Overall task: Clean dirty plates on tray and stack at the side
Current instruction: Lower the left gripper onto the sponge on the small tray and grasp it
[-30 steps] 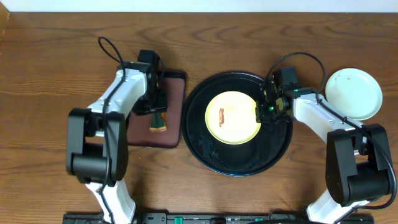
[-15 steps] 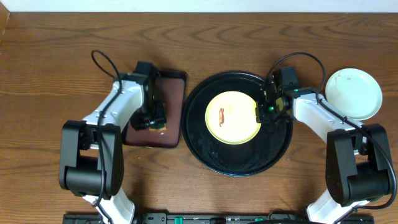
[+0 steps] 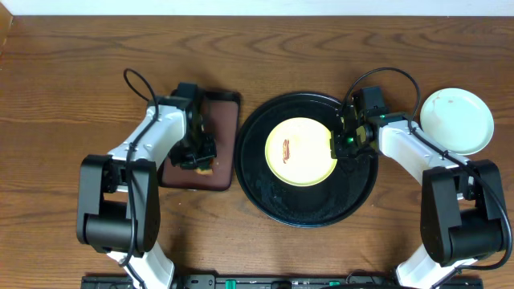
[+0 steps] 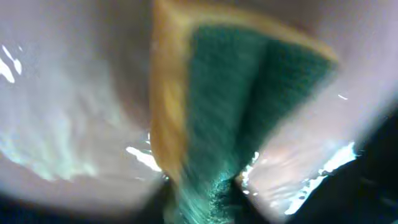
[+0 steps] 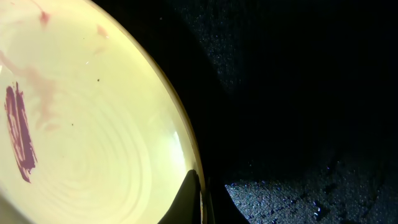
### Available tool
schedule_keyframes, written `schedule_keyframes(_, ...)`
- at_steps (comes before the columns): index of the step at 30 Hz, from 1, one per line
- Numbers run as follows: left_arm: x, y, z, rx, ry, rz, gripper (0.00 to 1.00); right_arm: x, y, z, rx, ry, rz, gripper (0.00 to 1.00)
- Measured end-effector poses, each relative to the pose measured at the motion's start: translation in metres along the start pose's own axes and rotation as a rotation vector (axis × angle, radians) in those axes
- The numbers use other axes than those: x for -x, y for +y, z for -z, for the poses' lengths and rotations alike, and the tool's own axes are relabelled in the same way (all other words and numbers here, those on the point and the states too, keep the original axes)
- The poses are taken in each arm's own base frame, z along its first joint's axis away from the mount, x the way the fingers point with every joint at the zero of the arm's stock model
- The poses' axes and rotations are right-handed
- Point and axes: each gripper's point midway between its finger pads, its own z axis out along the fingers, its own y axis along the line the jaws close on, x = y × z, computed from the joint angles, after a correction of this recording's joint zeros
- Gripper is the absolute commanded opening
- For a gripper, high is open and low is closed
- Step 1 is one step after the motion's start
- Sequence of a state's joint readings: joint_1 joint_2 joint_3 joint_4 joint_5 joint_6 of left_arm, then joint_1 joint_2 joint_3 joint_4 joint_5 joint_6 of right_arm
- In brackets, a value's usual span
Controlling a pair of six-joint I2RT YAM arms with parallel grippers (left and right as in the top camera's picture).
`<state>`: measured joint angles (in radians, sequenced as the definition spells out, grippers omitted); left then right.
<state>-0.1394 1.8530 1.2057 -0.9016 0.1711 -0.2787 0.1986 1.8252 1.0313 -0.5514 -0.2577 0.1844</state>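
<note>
We find one pale yellow plate lying flat in the round black tray, with a red-brown smear left of its centre. The right gripper is closed, its tips at the plate's right rim; we cannot tell whether the rim is pinched. The right wrist view adds faint pink streaks on the plate and water beads on the tray, unseen from overhead. The left wrist view shows a green-and-yellow sponge, blurred. Overhead, the left gripper sits over it on the brown tray; we cannot tell its jaw state. Count: one yellow plate, one sponge, two trays, at least one pale mint plate on the table, far right.
</note>
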Motion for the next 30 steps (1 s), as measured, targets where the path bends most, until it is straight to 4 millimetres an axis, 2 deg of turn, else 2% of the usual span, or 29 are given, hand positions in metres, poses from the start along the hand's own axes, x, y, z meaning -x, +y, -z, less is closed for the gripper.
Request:
schedule_keyframes(4, 0.020, -0.007, 0.019, -0.010, -0.066, -0.014, 0.58, 0.000, 0.000, 0.000, 0.000, 0.000, 0.000, 0.01)
schedule_keyframes(7, 0.021, -0.008, 0.021, -0.012, -0.073, -0.015, 0.58, 0.000, 0.000, 0.000, 0.000, 0.000, 0.000, 0.01)
schedule_keyframes(11, 0.023, -0.008, 0.018, -0.015, -0.084, -0.020, 0.51, 0.000, 0.000, 0.000, 0.000, 0.000, 0.000, 0.01)
schedule_keyframes(14, 0.017, -0.004, 0.010, -0.006, -0.069, -0.021, 0.40, 0.000, 0.000, 0.000, 0.000, 0.000, 0.000, 0.01)
schedule_keyframes(15, 0.016, -0.003, 0.006, -0.005, -0.067, -0.024, 0.33, 0.000, 0.000, 0.000, 0.000, 0.000, 0.000, 0.01)
schedule_keyframes(17, 0.013, -0.002, -0.003, -0.003, -0.064, -0.029, 0.11, 0.000, 0.000, 0.000, 0.000, 0.000, 0.000, 0.01)
schedule_keyframes(18, 0.012, -0.002, -0.007, -0.002, -0.063, -0.030, 0.08, 0.000, 0.000, 0.000, 0.000, 0.000, 0.000, 0.01)
schedule_keyframes(20, 0.011, -0.002, -0.013, 0.000, -0.062, -0.035, 0.07, 0.000, 0.000, 0.000, 0.000, 0.000, 0.000, 0.01)
schedule_keyframes(25, 0.009, -0.003, -0.013, 0.003, -0.055, -0.038, 0.07, 0.000, 0.000, 0.000, 0.000, -0.002, 0.000, 0.01)
schedule_keyframes(30, 0.000, -0.002, 0.004, 0.023, 0.003, -0.033, 0.07, 0.001, 0.000, 0.000, 0.001, -0.006, 0.001, 0.01)
